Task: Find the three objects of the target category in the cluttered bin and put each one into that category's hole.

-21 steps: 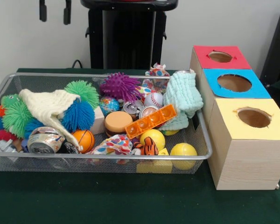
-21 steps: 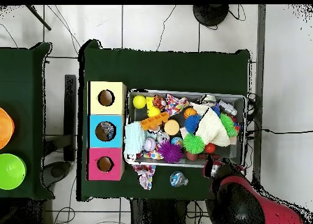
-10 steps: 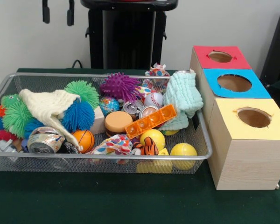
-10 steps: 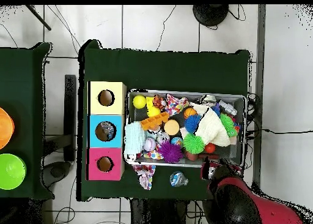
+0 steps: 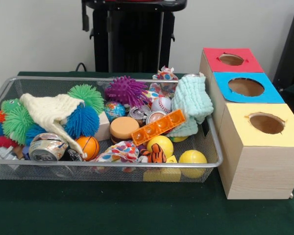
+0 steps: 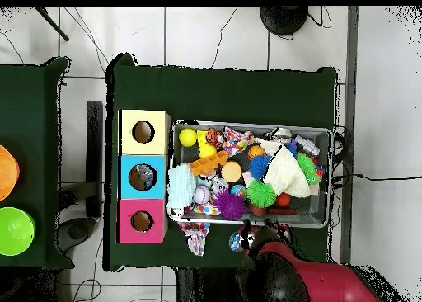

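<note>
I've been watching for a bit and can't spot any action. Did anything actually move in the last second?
Only the arm moved: seen from above, it swung left along the near edge of the bin, outside it. It took hold of nothing. The toys, bin and three boxes stayed put.

Packed tight inside the wire bin (image 5: 213,142), toys heaped edge to edge, cream cloth (image 5: 51,111) draped over the spiky balls. Open green counter (image 5: 112,208) in front of the bin. Three box holes (image 5: 266,123) unobstructed from above.
</note>
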